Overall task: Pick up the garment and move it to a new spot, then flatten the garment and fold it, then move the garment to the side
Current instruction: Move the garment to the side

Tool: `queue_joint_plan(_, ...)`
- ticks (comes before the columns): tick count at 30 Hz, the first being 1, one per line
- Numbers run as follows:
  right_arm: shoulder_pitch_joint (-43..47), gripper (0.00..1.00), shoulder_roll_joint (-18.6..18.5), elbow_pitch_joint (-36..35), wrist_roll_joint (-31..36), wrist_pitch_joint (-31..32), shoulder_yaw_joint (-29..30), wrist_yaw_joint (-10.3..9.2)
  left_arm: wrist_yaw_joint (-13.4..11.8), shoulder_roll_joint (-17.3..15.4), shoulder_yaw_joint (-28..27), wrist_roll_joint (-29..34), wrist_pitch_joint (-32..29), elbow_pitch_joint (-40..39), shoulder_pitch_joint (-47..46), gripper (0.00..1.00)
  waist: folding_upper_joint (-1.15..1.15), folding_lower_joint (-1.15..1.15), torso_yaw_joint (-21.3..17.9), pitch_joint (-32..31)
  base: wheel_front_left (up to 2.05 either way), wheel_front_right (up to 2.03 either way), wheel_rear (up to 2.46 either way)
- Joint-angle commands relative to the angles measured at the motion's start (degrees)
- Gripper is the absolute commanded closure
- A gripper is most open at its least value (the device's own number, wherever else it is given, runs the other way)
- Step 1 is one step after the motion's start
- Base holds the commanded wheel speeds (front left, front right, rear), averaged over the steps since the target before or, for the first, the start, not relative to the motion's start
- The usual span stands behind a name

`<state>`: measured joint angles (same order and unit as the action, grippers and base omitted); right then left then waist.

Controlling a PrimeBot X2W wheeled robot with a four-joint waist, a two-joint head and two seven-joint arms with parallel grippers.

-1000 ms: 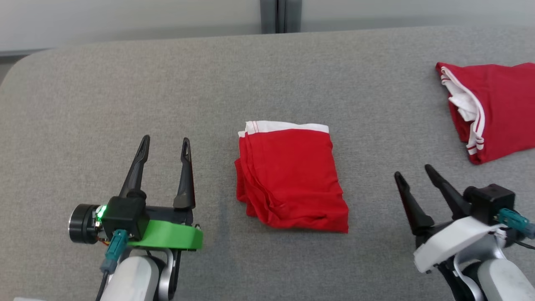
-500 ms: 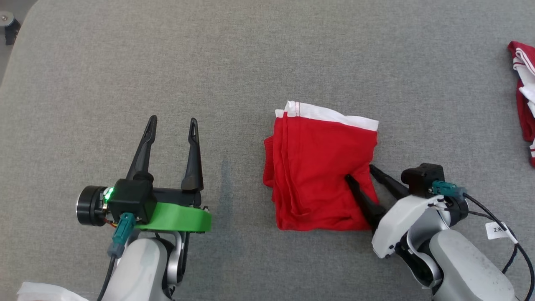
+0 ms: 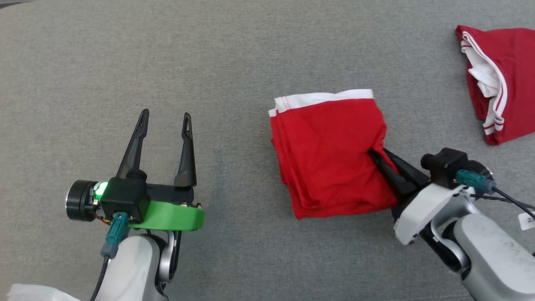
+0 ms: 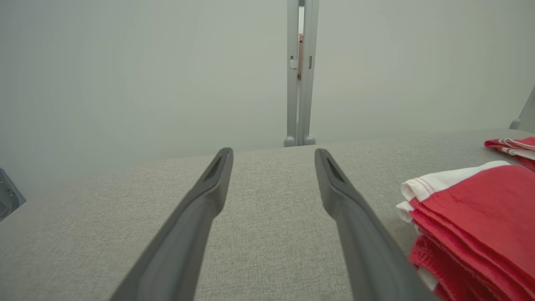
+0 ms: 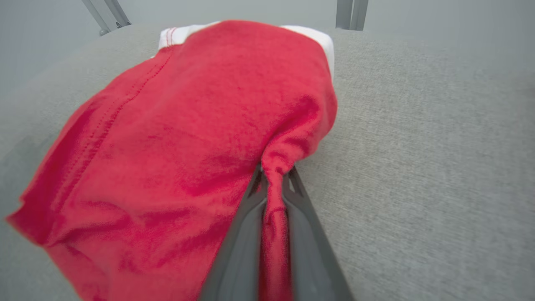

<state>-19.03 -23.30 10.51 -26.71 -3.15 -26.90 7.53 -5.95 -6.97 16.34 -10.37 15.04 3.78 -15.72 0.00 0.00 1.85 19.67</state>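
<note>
The garment (image 3: 330, 154) is a folded red piece with a white band along its far edge, lying on the grey table (image 3: 234, 62). My right gripper (image 3: 376, 155) is shut on the garment's right edge, and a ridge of red cloth (image 5: 273, 184) is pinched between its fingers. The fabric bunches up toward the pinch. My left gripper (image 3: 165, 119) hovers open over bare table to the left of the garment, holding nothing. In the left wrist view the garment (image 4: 472, 209) lies to the right of the open fingers.
A second red garment with white trim (image 3: 497, 79) lies at the far right of the table. A grey post (image 4: 299, 73) rises behind the table's far edge. White cloth (image 3: 33, 292) shows at the lower left corner.
My right gripper reached onto the garment's right edge and closed on it, gathering the cloth. The head camera has shifted. The left gripper stays open.
</note>
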Motion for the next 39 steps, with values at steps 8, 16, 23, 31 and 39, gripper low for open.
queue_joint_plan(8, -5.46, 1.0, -11.09, -0.33, -0.96, 0.19, 5.66, -0.08, 1.5, -0.56, 1.5, 2.06, 0.14, -0.53, -5.0, 0.0, 0.0, 0.0, -9.21, 5.02, 0.0, 0.0, 0.0)
queue_joint_plan(16, -17.38, 1.0, -18.93, 7.72, -3.98, -2.06, 5.52, -0.08, 2.5, -0.54, 3.65, 3.76, -0.58, -1.48, -10.4, 0.0, 0.0, 0.0, -9.77, 11.51, 0.0, 0.0, 0.0)
queue_joint_plan(23, -24.23, 1.0, -25.78, 18.23, -5.58, -4.18, 6.74, -0.09, 3.41, 0.02, 6.09, 5.22, -0.81, -1.6, -14.1, 0.0, 0.0, 0.0, -7.9, 15.45, 0.0, 0.0, 0.0)
queue_joint_plan(31, -26.76, 0.0, -23.86, 28.56, -7.89, -8.32, 7.87, -0.09, 3.55, 0.29, 7.17, 5.2, -0.45, -0.37, -15.01, 0.0, 0.0, 0.0, -7.74, 15.65, 0.0, 0.0, 0.0)
queue_joint_plan(39, -18.34, 0.0, -17.0, 27.23, -9.91, -12.07, 14.62, -0.08, 2.52, -0.57, 6.25, 3.53, -0.24, 1.54, -11.34, 0.0, 0.0, 0.0, -10.17, 9.62, 0.0, 0.0, 0.0)
